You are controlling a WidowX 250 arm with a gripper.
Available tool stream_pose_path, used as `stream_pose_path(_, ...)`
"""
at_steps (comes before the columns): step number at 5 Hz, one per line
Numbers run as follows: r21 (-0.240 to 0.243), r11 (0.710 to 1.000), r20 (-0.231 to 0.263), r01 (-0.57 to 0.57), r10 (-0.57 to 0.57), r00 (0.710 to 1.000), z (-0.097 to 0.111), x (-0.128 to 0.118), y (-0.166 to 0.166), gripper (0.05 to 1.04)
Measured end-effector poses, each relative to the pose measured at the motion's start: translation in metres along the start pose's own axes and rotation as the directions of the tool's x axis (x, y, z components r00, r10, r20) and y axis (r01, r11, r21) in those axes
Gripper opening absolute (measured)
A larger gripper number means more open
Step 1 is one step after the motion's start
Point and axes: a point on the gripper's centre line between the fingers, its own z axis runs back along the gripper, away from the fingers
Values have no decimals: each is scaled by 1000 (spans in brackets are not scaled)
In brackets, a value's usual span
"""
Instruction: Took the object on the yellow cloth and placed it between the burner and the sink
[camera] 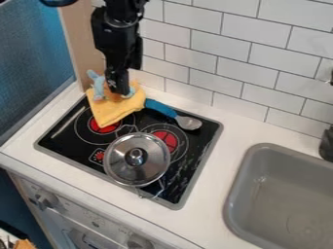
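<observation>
Knobs [139, 241] on the front panel, nearest you. Your jaws hang at the light-blue object [98, 86] on the yellow cloth [117, 114]; open or gripping, you can't tell. Your arm [118, 31] drops near-vertically from the top edge. Outward: blue-handled spoon [189, 122], lidded pot [125, 168] on the stove [207, 141], sink [267, 199] right.

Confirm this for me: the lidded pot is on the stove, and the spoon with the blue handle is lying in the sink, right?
Not quite: the spoon is not in the sink. The camera view shows it lying at the back of the stove, beside the yellow cloth. The lidded pot is indeed on the stove.
</observation>
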Motion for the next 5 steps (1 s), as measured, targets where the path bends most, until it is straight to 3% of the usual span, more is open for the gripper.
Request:
stream_pose_path(2,30,998,110,-63,59,992,-48,36,-39,1001)
stream_pose_path(4,83,991,134,-106,94,987,-85,58,-48,1001)
stream_pose_path(5,119,988,92,-100,90,992,-99,60,-42,1001)
